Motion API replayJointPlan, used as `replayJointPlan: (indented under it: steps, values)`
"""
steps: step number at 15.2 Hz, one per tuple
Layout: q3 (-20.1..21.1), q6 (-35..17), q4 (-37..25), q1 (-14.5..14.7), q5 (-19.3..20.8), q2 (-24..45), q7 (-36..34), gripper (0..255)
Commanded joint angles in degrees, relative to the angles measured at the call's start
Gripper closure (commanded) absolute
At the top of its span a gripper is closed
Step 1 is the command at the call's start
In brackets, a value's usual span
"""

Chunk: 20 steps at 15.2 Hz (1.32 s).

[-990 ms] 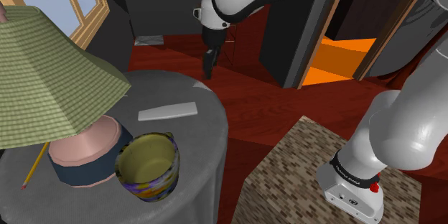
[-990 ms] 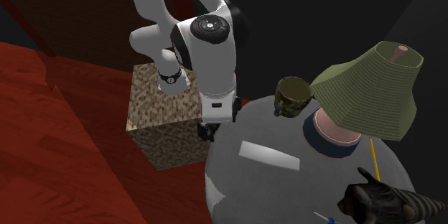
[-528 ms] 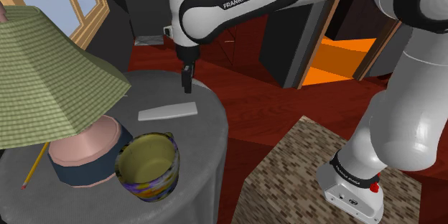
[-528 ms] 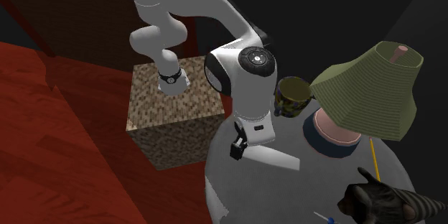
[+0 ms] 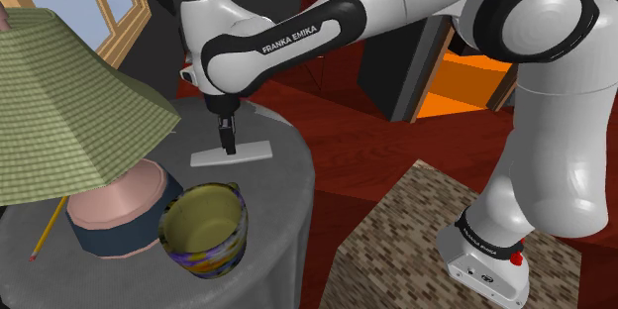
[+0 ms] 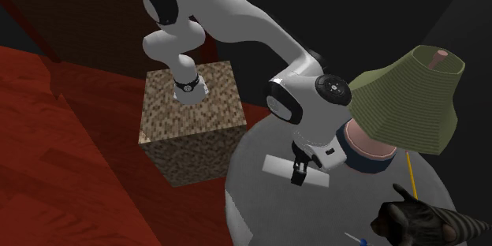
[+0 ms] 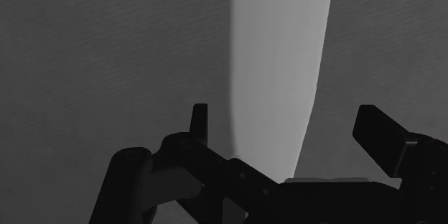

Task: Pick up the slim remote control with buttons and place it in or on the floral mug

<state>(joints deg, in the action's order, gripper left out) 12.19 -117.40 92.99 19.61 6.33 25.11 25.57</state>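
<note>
We see the white Franka arm [image 5: 327, 30] arching from its speckled brown box stand [image 5: 396, 243] down over the round grey bench [image 5: 282, 193]. A green ribbed lampshade [image 5: 59, 109] on a pink lamp base [image 5: 114, 208] takes up the bench on the shoulder view's left. Just beside that base stands the floral mug [image 5: 203, 230], upright, olive inside and patterned purple, blue and yellow outside. The slim remote control [image 5: 253, 152], drawn as a plain pale grey slab, lies flat on the bench, apart from the mug. The black jaws hang over it, spread, and their fingers [image 7: 199, 118] straddle its width without touching it. A thin yellow pencil [image 5: 48, 226] lies by the lamp base.
</note>
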Motion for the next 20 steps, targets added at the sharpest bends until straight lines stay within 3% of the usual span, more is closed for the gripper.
replayJointPlan:
  steps: [1, 7, 15, 16, 20]
  values:
    - [0.14, -0.77, -0.48, 0.43, 0.57, 1.41, 0.50, 0]
    - [-0.18, -4.85, 1.54, 0.54, 1.17, 3.52, 0.13, 0]
    - [-0.18, -4.85, 1.53, 0.54, 1.16, 3.52, 0.13, 0]
    - [-0.18, -4.85, 1.53, 0.54, 1.16, 3.52, 0.13, 255]
    - [-0.18, -4.84, 1.53, 0.54, 1.16, 3.52, 0.14, 255]
